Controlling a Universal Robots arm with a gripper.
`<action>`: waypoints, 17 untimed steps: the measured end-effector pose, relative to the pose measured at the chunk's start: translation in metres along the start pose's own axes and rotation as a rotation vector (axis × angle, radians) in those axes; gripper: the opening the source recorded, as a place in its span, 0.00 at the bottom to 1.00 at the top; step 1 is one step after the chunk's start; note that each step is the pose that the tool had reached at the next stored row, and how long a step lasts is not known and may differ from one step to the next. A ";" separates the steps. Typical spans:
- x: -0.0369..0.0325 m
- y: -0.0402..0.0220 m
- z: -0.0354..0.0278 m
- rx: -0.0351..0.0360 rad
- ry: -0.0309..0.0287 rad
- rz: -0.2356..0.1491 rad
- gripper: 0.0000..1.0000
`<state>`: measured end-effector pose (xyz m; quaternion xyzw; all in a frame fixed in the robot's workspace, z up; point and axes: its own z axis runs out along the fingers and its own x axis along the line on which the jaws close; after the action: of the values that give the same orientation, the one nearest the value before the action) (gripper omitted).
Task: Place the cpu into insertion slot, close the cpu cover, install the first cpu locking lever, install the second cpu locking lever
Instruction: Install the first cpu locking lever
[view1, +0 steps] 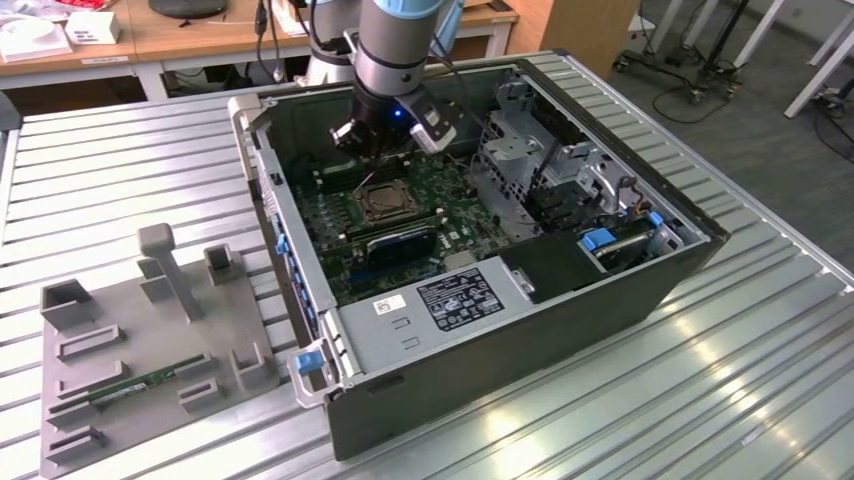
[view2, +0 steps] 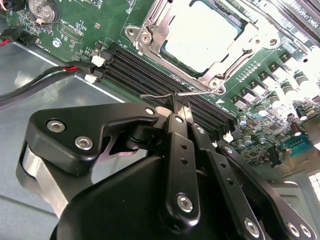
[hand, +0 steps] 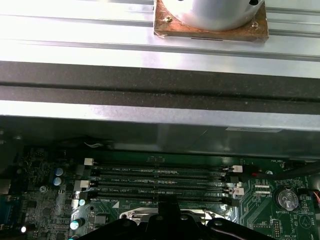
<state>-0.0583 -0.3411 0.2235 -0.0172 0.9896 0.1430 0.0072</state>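
The cpu (view2: 200, 35) lies pale and flat in the insertion slot (view1: 380, 203) on the green motherboard. The cpu cover (view2: 150, 30), a silver frame with a window, lies down over it. A thin wire locking lever (view2: 155, 95) stands out from the socket's edge and crosses the tip of my gripper (view2: 179, 102). The black fingers are shut together, and whether the wire is pinched between them cannot be told. In the exterior view the gripper (view1: 387, 150) hangs inside the open computer case, just behind the socket. In the first wrist view the gripper (hand: 167, 207) sits beside the memory slots.
Long black memory slots (view2: 145, 75) run beside the socket. Red and black cables (view2: 35, 82) lie near the board's edge. A metal drive cage (view1: 534, 170) stands on the exterior view's right of the board. Outside the case, a grey fixture (view1: 80, 400) holds a green memory stick (view1: 140, 383).
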 end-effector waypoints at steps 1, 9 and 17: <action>0.0000 -0.0001 0.0003 -0.0003 -0.0001 0.000 0.11; 0.0000 -0.0004 0.0011 -0.0141 -0.0006 0.000 0.11; 0.0000 -0.0007 0.0022 -0.0268 -0.0010 0.000 0.11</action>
<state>-0.0583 -0.3411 0.2212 -0.0172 0.9875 0.1562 0.0074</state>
